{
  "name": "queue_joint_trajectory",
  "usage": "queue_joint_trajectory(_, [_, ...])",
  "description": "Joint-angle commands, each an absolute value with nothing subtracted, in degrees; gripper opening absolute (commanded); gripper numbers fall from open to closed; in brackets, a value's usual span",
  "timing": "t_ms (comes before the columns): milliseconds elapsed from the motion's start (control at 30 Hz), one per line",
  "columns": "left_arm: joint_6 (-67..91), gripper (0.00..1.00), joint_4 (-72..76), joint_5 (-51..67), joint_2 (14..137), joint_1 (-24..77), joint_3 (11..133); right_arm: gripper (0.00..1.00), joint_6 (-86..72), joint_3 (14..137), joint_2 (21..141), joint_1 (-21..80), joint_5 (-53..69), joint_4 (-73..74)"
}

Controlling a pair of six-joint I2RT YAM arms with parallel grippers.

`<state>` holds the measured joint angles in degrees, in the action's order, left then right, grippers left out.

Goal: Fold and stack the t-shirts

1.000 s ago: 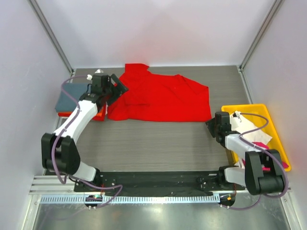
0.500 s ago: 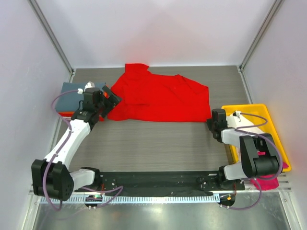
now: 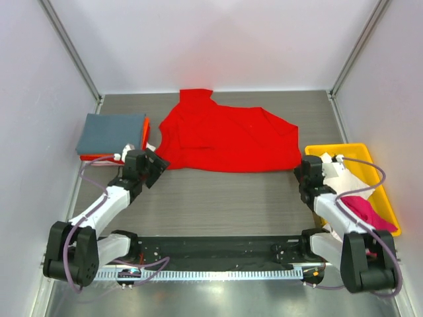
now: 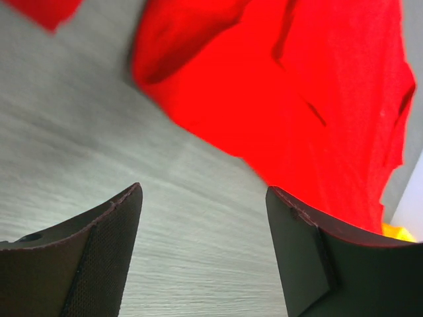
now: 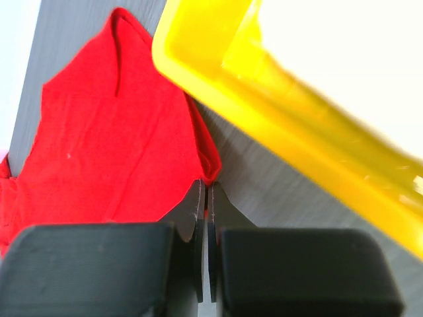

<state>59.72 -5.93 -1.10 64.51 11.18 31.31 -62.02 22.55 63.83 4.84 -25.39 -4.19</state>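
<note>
Cloth this thin is light, limp and likely to slide on the smooth table (image 3: 225,198), so it is best held by hems and corners, not mid-panel. The red t-shirt (image 3: 225,135) lies spread flat toward 12 o'clock. The right gripper (image 5: 203,198) is clenched on the shirt's corner at 4 o'clock, just beside the yellow tray (image 3: 337,146). The left gripper (image 4: 203,198) hangs spread and empty over bare table near the corner at 8 o'clock, the sensible second hold. A folded grey-blue t-shirt (image 3: 111,132) sits at 10 o'clock.
</note>
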Motion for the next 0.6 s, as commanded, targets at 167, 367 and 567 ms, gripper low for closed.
queue_joint_trajectory(167, [64.4, 0.65, 11.1, -8.1, 66.6, 15.1, 25.6, 0.01, -53.8, 16.5, 54.3, 2.6, -30.2, -1.0])
queue_joint_trajectory(367, [64.4, 0.59, 20.4, -9.4, 72.9, 15.6, 24.3, 0.01, -54.2, 16.0, 55.7, 2.5, -28.0, -1.1])
queue_joint_trajectory(567, [64.9, 0.59, 20.7, -14.2, 76.3, 16.4, 24.5, 0.01, -55.1, 15.1, 55.0, 2.5, -27.2, -1.1])
